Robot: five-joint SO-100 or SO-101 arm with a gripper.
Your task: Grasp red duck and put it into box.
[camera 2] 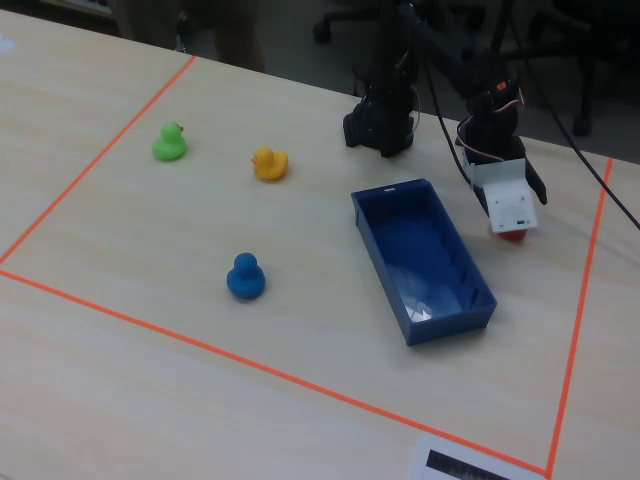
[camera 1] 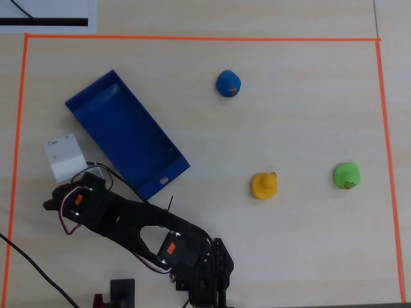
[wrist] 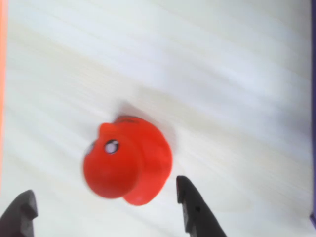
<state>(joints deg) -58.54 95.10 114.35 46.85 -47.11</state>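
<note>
An office: wheeled chair bases (camera 2: 345, 22) behind the taped table (camera 2: 120, 330).

Red duck (wrist: 127, 163) glossy smooth plastic/rubber, box (camera 2: 421, 259) blue plastic with slight sheen, surface (camera 1: 289, 128) pale matt wood-grain, pincer (wrist: 106, 210) fingers matt black plastic.

Pale wood table (camera 1: 308, 244) with four ducks, box (camera 1: 125, 131).
</note>
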